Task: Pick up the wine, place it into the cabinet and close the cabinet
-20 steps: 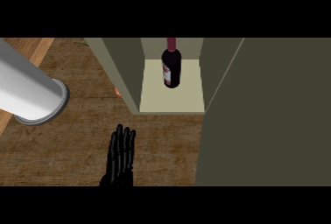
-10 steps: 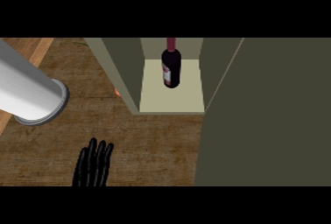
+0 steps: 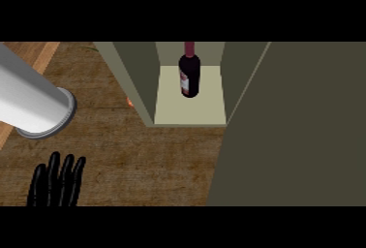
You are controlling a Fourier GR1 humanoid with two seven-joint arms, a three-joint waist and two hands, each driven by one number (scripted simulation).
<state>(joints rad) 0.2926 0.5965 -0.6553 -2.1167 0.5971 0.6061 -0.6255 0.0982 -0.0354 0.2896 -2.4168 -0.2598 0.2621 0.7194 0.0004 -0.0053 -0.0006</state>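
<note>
At the far left a grey cylindrical object slants in from the upper left. Below it, at the lower left edge, a black hand [image 3: 55, 181] rests with fingers straight, slightly apart, holding nothing. Right of centre, the wine bottle [image 3: 189, 77] stands upright inside the open cabinet [image 3: 190, 114], neck toward the frame's top. The cabinet door [image 3: 300, 126] fills the right.
</note>
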